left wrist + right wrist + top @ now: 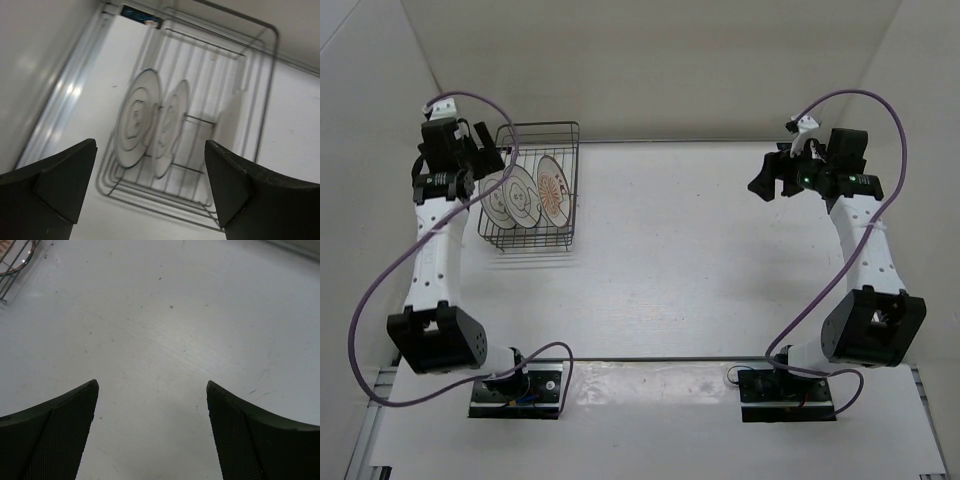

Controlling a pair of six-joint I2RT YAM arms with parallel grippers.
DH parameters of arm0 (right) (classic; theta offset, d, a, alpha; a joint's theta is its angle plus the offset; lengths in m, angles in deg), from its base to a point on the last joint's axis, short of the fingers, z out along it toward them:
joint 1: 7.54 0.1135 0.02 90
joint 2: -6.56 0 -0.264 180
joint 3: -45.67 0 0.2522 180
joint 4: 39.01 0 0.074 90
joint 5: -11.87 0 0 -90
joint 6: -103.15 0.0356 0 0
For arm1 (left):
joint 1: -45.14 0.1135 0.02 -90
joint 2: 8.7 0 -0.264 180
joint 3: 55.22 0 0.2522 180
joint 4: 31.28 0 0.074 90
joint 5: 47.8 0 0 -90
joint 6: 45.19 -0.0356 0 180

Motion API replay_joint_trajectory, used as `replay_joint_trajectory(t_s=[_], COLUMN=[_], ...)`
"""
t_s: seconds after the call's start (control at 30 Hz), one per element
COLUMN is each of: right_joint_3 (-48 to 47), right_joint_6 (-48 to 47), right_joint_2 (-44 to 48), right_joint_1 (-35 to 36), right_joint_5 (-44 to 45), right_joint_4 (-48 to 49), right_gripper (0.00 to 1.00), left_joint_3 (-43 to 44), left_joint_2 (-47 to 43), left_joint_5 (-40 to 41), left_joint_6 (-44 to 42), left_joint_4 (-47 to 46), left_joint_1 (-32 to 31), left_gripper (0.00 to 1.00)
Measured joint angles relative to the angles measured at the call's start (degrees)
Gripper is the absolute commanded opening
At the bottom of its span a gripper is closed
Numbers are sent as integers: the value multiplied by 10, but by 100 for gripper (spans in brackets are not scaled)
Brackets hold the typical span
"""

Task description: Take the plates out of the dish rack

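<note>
Three plates (523, 195) are standing on edge in one dish rack (540, 125) at the desk's (700, 250) far left. Its prongs are keeping them apart, and none is unloaded yet. The left jaws are hanging spread wide just above the rack — probably lining up on the leftmost plate. The right jaws, equally wide, are hovering over the desk — well apart.

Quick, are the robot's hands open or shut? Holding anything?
Left hand: open, holding nothing, by the dish rack.
Right hand: open, holding nothing.
</note>
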Motion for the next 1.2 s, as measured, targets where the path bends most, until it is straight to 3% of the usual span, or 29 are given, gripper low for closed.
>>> replay_joint_trajectory(t_s=[0.27,0.5,0.67,1.2], right_joint_3=[5,-2,-14,-40], right_joint_6=[14,20,20,37], right_joint_2=[-15,-39,-46,-78], right_joint_1=[5,13,14,15], right_joint_5=[-58,-63,-63,-66], right_joint_4=[-70,-93,-106,-120], right_gripper=[90,90,90,90], left_joint_3=[63,97,112,137], left_joint_2=[118,200,222,283], left_joint_5=[-96,-96,-53,72], left_joint_6=[12,8,6,-75], left_joint_4=[-10,-1,22,9], left_joint_1=[-62,-142,-161,-195], left_gripper=[100,100,100,57])
